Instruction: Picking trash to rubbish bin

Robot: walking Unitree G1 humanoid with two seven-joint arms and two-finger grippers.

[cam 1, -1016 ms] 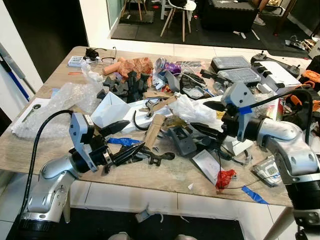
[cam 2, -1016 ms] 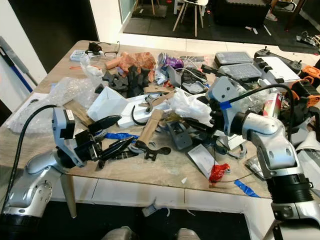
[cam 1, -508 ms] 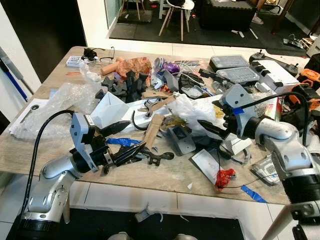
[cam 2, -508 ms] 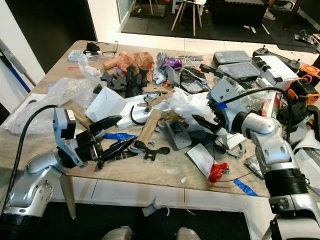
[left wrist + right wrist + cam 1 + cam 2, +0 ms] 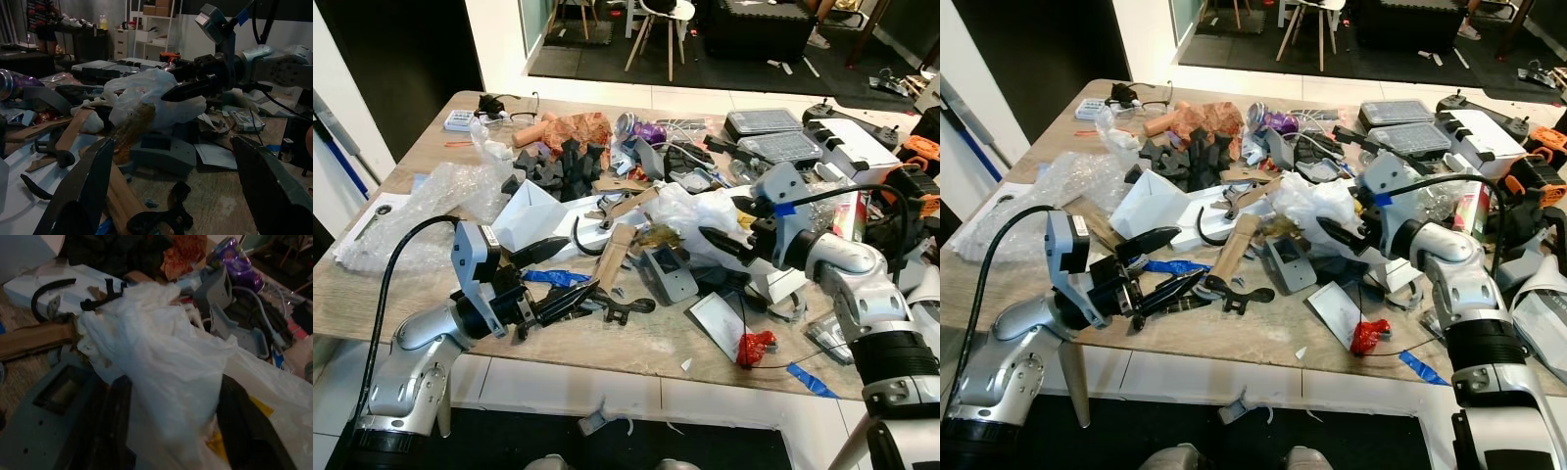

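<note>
At frame centre, your right tool [image 5: 724, 241] straddles the white plastic bag [image 5: 690, 211] on the cluttered table [image 5: 646, 348], fingers spread, not clamped. Your left tool [image 5: 558, 279] hovers released, lower left.

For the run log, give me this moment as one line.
right pincer: open, at white plastic bag | left pincer: open, idle | table: cluttered

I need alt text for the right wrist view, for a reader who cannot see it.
The right pincer is open, its black fingers on either side of a crumpled white plastic bag on a cluttered table. Behind lie a grey part and a purple can.
</note>
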